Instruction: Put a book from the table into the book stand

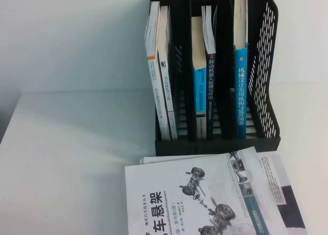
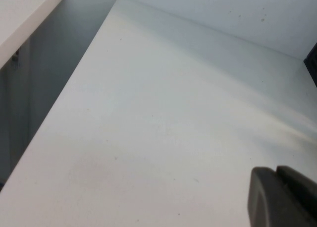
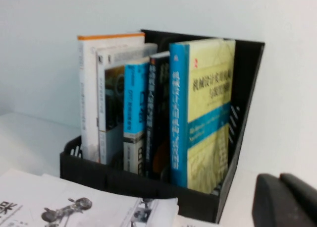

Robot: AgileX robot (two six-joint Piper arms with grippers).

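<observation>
While only a dark corner of my left tool (image 2: pixel 282 197) shows above bare bench (image 2: pixel 148 128) and of my right tool (image 3: pixel 287 199) near the book stand (image 1: pixel 266 65), both are fully shut; neither visibly holds or touches anything. The book (image 1: pixel 209 71), dark-spined, stands upright in the stand's middle slot between a blue-spined volume (image 1: pixel 199 86) and a divider. A white book (image 1: pixel 205 199) lies before the stand, cut off at the near edge; open bench lies to my left.
</observation>
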